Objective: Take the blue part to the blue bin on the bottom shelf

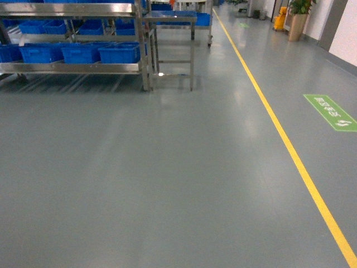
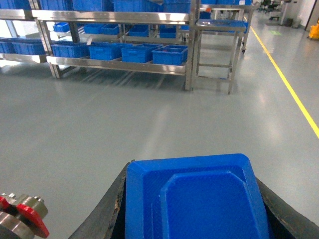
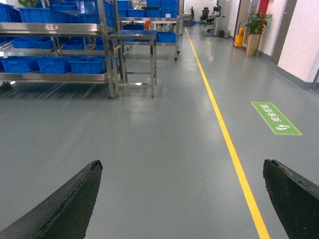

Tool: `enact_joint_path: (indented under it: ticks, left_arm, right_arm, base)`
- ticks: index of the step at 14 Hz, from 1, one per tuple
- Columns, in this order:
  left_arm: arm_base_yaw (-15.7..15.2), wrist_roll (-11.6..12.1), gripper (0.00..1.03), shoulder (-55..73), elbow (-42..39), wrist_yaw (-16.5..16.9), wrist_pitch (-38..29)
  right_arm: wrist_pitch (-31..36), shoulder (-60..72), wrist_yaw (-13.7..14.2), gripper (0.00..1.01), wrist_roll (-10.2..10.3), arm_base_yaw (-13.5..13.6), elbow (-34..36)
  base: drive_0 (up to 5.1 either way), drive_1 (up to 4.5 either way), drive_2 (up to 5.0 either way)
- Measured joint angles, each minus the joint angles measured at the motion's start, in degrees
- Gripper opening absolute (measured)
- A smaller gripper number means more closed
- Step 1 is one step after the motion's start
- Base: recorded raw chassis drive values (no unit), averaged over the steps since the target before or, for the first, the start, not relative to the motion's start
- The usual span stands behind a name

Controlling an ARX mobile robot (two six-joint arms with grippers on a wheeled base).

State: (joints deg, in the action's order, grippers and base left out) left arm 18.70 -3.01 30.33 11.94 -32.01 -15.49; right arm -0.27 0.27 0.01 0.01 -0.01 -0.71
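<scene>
- While the left tool [image 2: 194,219] pinches the blue part [image 2: 192,196], a smooth plastic tray-like piece with chamfered corners, delivery is left to do.
- Far ahead, the bottom shelf [image 2: 119,65] of shiny steel carries blue bins [image 2: 169,54].
- Right tool [image 3: 182,199] hangs spread, empty.

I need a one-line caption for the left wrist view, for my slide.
Left gripper holds the blue part above grey floor, facing the bottom shelf lined with blue bins.

green floor sign [image 1: 330,111] w/ white chars, unreadable.
</scene>
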Motion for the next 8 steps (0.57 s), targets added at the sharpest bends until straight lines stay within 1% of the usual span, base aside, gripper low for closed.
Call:
enact_joint_path:
  ticks: [1, 2, 3, 8]
  left_arm:
    - [0.0, 0.0, 0.44, 0.0, 0.0, 0.0, 0.0]
    - [0.0, 0.0, 0.44, 0.0, 0.0, 0.0, 0.0]
    - [0.0, 0.0, 0.44, 0.0, 0.0, 0.0, 0.0]
    - [0.0, 0.0, 0.44, -0.2, 0.0, -0.1, -0.1]
  right_arm:
    - [0.0, 0.0, 0.0, 0.98, 0.0, 0.0, 0.0]
    - [0.0, 0.0, 0.0, 0.98, 0.0, 0.0, 0.0]
    - [0.1, 0.0, 0.0, 0.98, 0.0, 0.0, 0.0]
    - [-0.1, 0.0, 0.0, 0.98, 0.0, 0.0, 0.0]
  base:
    - [0.0, 0.0, 0.0]
    - [0.0, 1.98, -2.1]
    - [-2.6, 4.94, -2.5]
    - [-0.1, 4.18, -4.5]
